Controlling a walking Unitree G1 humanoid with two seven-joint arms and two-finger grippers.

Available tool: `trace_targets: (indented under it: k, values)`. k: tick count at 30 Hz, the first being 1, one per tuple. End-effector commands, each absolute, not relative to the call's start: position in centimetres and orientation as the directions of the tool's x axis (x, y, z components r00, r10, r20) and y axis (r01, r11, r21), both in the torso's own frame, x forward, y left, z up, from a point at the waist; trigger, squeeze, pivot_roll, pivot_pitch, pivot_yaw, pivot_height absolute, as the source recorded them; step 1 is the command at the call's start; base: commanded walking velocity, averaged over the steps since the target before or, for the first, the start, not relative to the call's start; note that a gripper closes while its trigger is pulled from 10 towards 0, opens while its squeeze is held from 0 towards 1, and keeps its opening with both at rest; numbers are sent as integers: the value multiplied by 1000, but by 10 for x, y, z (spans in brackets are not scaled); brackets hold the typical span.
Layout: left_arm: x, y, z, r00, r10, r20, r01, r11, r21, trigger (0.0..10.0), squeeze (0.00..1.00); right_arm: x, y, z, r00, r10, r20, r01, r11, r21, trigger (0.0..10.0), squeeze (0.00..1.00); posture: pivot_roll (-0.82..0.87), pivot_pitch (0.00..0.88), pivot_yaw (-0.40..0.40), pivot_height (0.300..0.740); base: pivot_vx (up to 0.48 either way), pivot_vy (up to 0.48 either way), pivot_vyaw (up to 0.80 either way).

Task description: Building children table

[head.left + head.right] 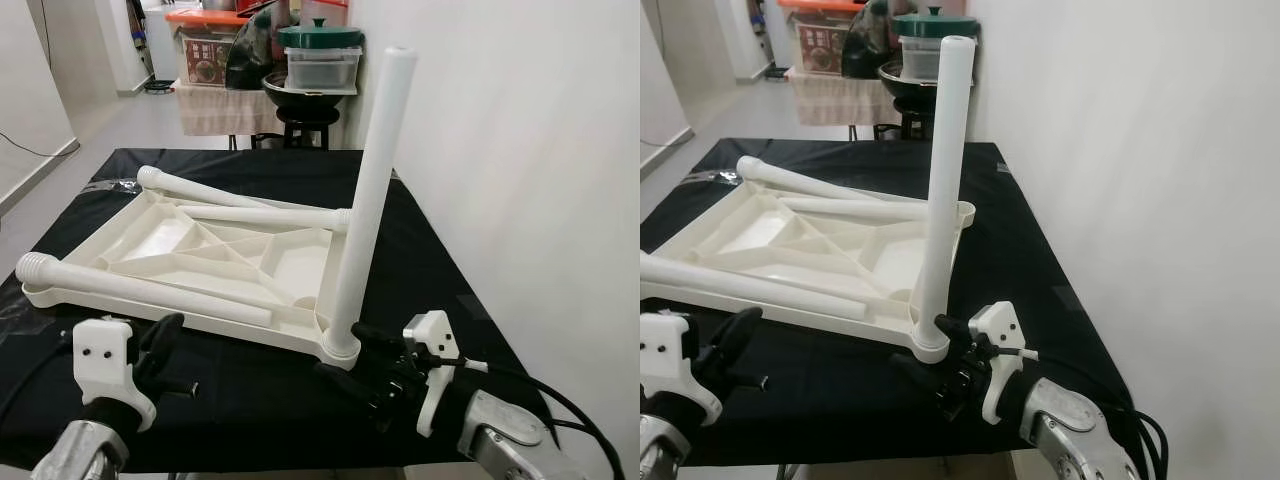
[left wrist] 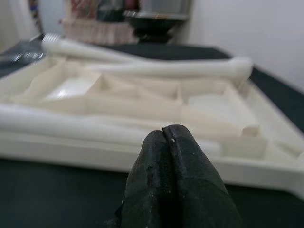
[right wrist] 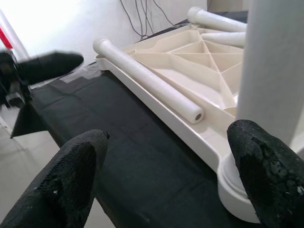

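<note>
While a white plastic tabletop [image 1: 190,262] lies upside down on a black-covered table [image 1: 430,270], its ribbed underside facing up, one table leg [image 1: 370,190] stands upright in the corner socket nearest the robot's right side, its long axis vertical and its rounded free end pointing at the ceiling. Three more legs lie loose and flat on the inverted top. The near leg [image 1: 140,287] runs along the front edge, its threaded end at the robot's left and its open end toward the standing leg. A second leg [image 1: 265,215] lies near the back edge, its far end reaching the right rim. A third leg [image 1: 190,188] rests along the back edge, angled, its threaded end toward the far left corner.

The right gripper [image 1: 372,368] sits at the base of the upright leg, fingers spread wide; in the right wrist view one fingertip [image 3: 270,171] is just beside the socket collar and the other is well apart over the black cloth. The left gripper [image 1: 168,345] hovers just in front of the tabletop's near edge, its fingers [image 2: 173,175] pressed together with nothing between them.

Beyond the table, a green-lidded pot [image 1: 320,38] and a clear container [image 1: 322,68] stand stacked on a stool by the white wall.
</note>
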State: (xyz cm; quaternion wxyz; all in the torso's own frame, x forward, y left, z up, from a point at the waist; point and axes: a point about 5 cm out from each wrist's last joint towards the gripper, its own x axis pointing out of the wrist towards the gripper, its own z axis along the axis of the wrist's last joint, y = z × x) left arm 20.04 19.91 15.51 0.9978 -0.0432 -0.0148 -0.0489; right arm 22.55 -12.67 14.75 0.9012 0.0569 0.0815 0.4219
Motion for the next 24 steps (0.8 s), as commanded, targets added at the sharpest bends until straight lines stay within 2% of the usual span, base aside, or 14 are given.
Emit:
trace_targets:
  k: [1, 7, 12, 24]
  values:
    - [200, 197, 151, 995, -97, 15, 98, 990, -101, 10000, 0, 226, -126, 146, 625, 773, -107, -751, 633, 190, 10000, 0, -49, 0, -62, 740, 0, 0, 0]
    - [202, 198, 153, 997, -78, 13, 79, 985, -155, 10000, 0, 226, -130, 143, 616, 782, -92, -742, 616, 264, 10000, 0, -42, 0, -69, 740, 0, 0, 0]
    - [204, 196, 156, 995, -96, 17, 98, 991, -88, 10000, 0, 226, -130, 142, 600, 795, -86, -750, 597, 286, 10000, 0, -37, 0, -69, 740, 0, 0, 0]
    - [210, 188, 159, 993, -117, 30, 118, 993, -24, 10000, 0, 228, -130, 142, 589, 804, -86, -756, 585, 294, 10000, 0, -41, 0, -71, 740, 0, 480, 0]
